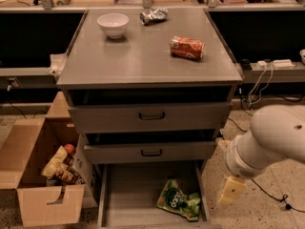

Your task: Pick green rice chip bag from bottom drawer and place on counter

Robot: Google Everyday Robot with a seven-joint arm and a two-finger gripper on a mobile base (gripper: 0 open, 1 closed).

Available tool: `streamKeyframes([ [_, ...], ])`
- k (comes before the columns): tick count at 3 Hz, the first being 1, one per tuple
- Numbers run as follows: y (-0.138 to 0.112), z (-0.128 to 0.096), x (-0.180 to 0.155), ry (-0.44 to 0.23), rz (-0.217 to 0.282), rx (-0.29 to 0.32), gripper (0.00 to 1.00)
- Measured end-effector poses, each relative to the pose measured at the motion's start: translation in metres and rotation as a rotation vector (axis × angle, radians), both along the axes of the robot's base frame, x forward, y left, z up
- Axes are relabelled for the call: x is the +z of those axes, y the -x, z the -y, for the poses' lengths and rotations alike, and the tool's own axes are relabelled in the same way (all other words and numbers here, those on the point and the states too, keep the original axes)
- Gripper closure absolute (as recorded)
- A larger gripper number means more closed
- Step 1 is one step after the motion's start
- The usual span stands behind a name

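The robot's white arm (pixel 271 140), cut off by the right edge, slants down to a pale gripper (pixel 231 191) just outside the open bottom drawer (pixel 133 194); it is spread open. One green rice chip bag (pixel 178 205) lies on the drawer's floor, front right. One bowl (pixel 113 24), one red can (pixel 187 47) and one silver can (pixel 153 15) sit on the counter (pixel 143 61).

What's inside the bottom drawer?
Only the green bag, lying front right. The back of the drawer is hidden under the middle drawer. The gripper hangs outside, to its right.
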State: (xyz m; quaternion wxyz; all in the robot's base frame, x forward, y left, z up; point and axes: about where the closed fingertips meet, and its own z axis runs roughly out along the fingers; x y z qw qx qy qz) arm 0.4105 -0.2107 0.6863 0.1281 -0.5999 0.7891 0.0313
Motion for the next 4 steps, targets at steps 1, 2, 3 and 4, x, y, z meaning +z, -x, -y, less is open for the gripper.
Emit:
streamKeyframes([
  [1, -0.002, -0.011, -0.074, -0.120, -0.023, -0.022, 0.00],
  [2, -0.003, -0.015, -0.100, -0.158, -0.037, -0.030, 0.00],
  [3, -0.004, -0.017, -0.105, -0.161, -0.046, -0.028, 0.00],
  [4, -0.011, -0.019, -0.156, -0.135, -0.051, -0.029, 0.00],
])
